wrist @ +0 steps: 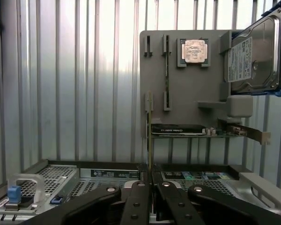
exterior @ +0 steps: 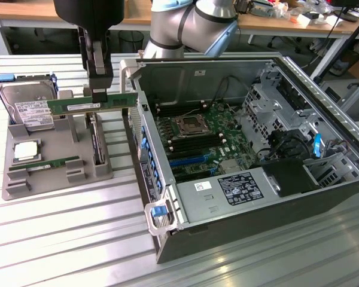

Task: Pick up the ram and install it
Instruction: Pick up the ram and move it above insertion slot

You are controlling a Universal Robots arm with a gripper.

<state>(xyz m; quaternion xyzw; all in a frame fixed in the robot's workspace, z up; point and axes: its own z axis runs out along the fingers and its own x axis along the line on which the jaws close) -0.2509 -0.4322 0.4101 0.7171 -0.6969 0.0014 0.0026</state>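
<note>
My gripper [exterior: 99, 94] is shut on the ram [exterior: 69, 106], a long thin green stick held level above the grey parts tray [exterior: 24, 182], just beside the open computer case [exterior: 167, 239]. In the wrist view the ram [wrist: 150, 136] shows edge-on as a thin line rising from between the black fingers [wrist: 136, 201] of the gripper [wrist: 150, 182]. The motherboard [exterior: 197, 140] with its dark memory slots [exterior: 182, 142] lies inside the case, toward the exterior view's right of the gripper. A second green stick [exterior: 45, 162] [wrist: 166, 70] lies in the tray.
The tray also holds a silver processor chip [exterior: 25, 150] [wrist: 194, 50], a hard drive [exterior: 30, 104] [wrist: 253, 56] and a wider card with a metal bracket [wrist: 192, 130]. The case's raised side wall [exterior: 140, 143] stands between tray and motherboard. Ribbed metal table [exterior: 78, 239] all around.
</note>
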